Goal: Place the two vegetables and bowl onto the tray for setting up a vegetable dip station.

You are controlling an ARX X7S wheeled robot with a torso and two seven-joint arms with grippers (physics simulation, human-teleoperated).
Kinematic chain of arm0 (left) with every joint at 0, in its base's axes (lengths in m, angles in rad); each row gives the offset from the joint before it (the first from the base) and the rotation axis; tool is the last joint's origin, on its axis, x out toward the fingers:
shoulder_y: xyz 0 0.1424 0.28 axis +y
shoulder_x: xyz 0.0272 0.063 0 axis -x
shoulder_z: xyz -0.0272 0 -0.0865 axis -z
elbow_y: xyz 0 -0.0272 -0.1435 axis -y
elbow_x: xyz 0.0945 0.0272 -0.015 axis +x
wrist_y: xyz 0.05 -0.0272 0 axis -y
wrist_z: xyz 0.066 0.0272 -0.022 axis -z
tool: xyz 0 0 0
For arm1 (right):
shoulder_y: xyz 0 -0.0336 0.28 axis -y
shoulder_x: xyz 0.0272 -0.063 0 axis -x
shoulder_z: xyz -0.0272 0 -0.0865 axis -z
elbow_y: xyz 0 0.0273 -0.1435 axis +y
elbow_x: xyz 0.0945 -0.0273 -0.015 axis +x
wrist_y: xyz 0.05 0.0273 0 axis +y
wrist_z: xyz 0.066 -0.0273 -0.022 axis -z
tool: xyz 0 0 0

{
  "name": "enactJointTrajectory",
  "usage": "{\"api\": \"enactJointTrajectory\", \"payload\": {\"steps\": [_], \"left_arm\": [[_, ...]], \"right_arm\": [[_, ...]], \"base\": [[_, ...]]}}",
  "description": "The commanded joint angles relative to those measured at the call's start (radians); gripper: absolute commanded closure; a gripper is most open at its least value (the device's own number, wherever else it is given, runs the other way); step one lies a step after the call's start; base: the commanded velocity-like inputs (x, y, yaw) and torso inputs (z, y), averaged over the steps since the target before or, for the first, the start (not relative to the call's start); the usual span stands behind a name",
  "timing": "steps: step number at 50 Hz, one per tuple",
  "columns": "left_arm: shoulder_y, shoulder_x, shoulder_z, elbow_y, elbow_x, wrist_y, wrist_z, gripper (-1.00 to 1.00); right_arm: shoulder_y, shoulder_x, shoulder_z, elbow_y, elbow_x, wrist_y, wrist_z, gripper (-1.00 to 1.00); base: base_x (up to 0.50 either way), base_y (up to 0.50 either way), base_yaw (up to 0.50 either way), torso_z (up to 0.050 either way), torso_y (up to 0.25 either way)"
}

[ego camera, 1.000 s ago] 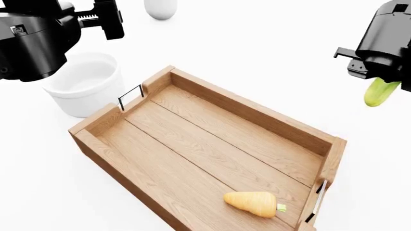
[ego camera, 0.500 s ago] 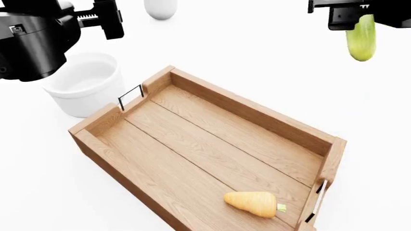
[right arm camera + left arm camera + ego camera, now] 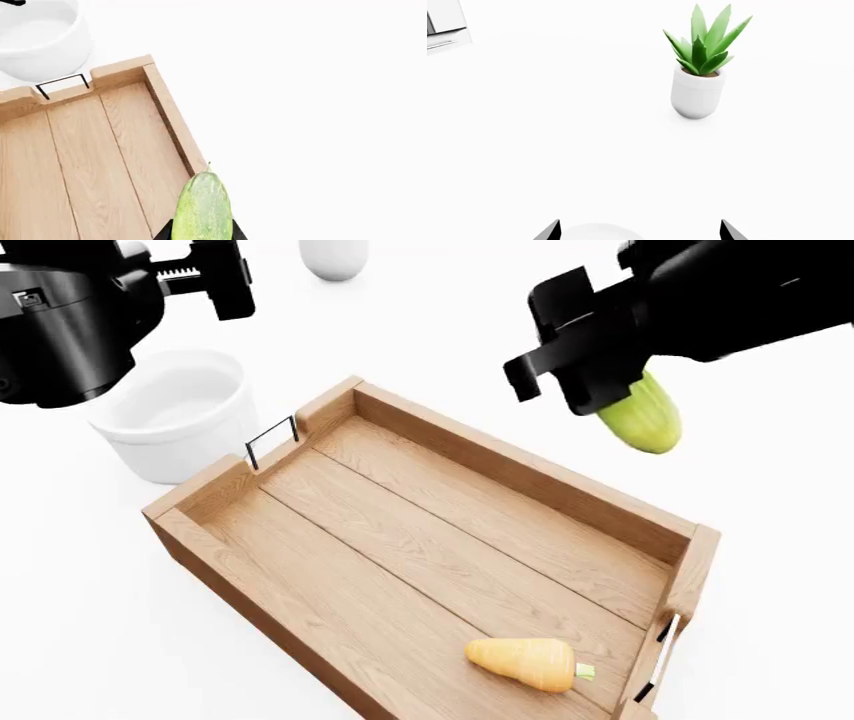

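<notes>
The light-green cucumber (image 3: 641, 415) (image 3: 202, 207) hangs in the air over the far long wall of the wooden tray (image 3: 521, 468) (image 3: 167, 125), with my right gripper (image 3: 601, 390) (image 3: 200, 235) shut on it. The stubby orange carrot (image 3: 525, 663) lies inside the tray near its right short end. The deep white bowl (image 3: 180, 410) (image 3: 40, 40) stands on the table just outside the tray's left end, by the wire handle (image 3: 271, 438). My left gripper (image 3: 220, 280) (image 3: 640, 232) is open above and behind the bowl, holding nothing; its fingertips (image 3: 550, 232) frame the bowl's rim (image 3: 600, 232).
A small white pot with a spiky green plant (image 3: 697, 75) stands on the white table beyond the left gripper; its white base (image 3: 334, 257) shows at the head view's top edge. A white box-like object (image 3: 444, 25) sits at a far corner.
My right arm has swung left and down with the cucumber, from the far right toward the tray's far wall. The left arm, bowl, tray and carrot have not moved.
</notes>
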Motion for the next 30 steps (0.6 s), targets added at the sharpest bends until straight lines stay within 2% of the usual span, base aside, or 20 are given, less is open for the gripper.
{"api": "enactJointTrajectory", "payload": {"steps": [1,11,30], "left_arm": [[0.000,-0.001,0.000,0.002,-0.002,0.000,-0.002,-1.00],[-0.004,0.001,0.002,-0.003,0.000,0.000,-0.001,-1.00],[-0.002,-0.002,0.002,0.002,-0.004,-0.001,-0.003,-1.00]], "right_arm": [[-0.008,-0.010,0.036,-0.091,0.093,0.055,-0.007,1.00],[-0.019,-0.007,-0.005,-0.146,0.176,0.049,0.015,1.00],[-0.055,-0.010,-0.028,-0.208,0.221,0.036,0.027,1.00]], "base": [[0.00,0.00,0.00,0.000,0.000],[0.00,0.00,0.00,0.000,0.000],[0.00,0.00,0.00,0.000,0.000]]}}
